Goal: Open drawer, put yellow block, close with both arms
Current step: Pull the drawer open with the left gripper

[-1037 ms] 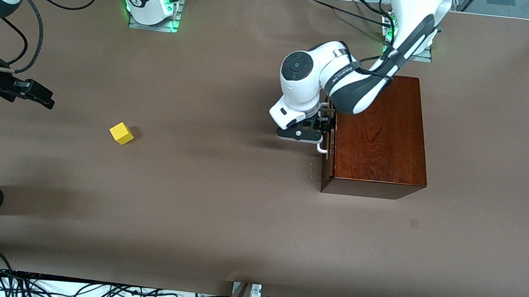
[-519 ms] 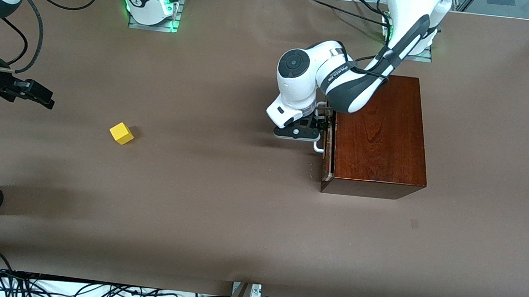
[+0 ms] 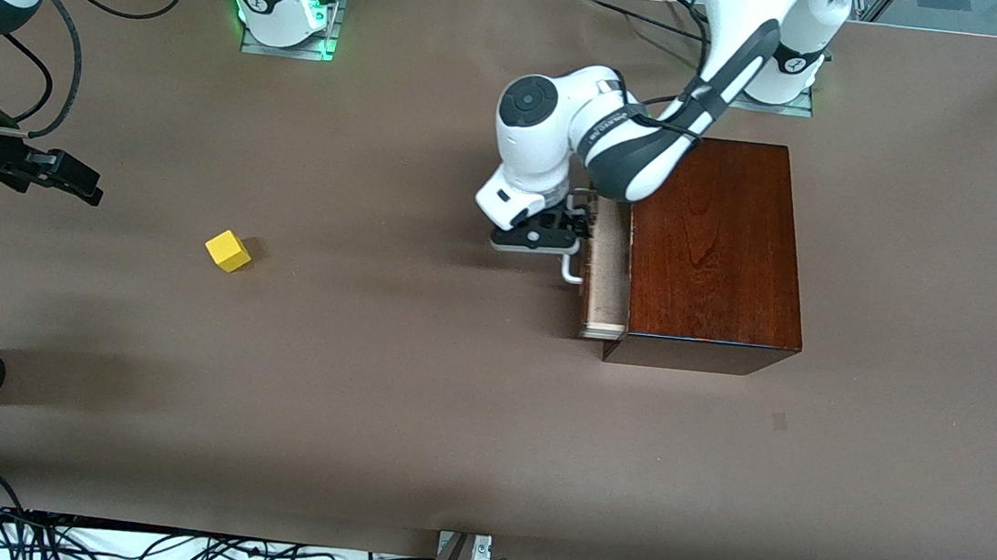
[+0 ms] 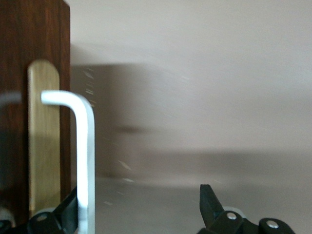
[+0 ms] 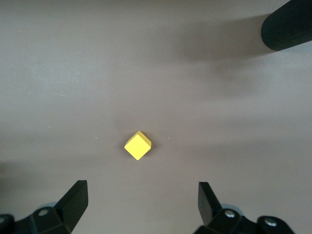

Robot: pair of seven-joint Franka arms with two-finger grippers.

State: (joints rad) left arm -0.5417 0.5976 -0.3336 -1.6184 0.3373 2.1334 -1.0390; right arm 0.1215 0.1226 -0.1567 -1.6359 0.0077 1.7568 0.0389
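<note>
White handle (image 4: 83,161) inside open left end effector (image 4: 139,209); right end effector (image 5: 141,202) open over yellow block (image 5: 137,146)

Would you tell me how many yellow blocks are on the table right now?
1. The yellow block lies on the bare table toward the right arm's end, apart from the wooden box. More could be hidden inside the drawer.

Glossy wooden box (image 3: 717,246) – pale drawer (image 3: 606,277) wood, perhaps unvarnished.

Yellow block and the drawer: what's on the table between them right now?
Nothing: in the front view only bare brown table runs from the yellow block to the part-open drawer, where the left tool is at the handle.
</note>
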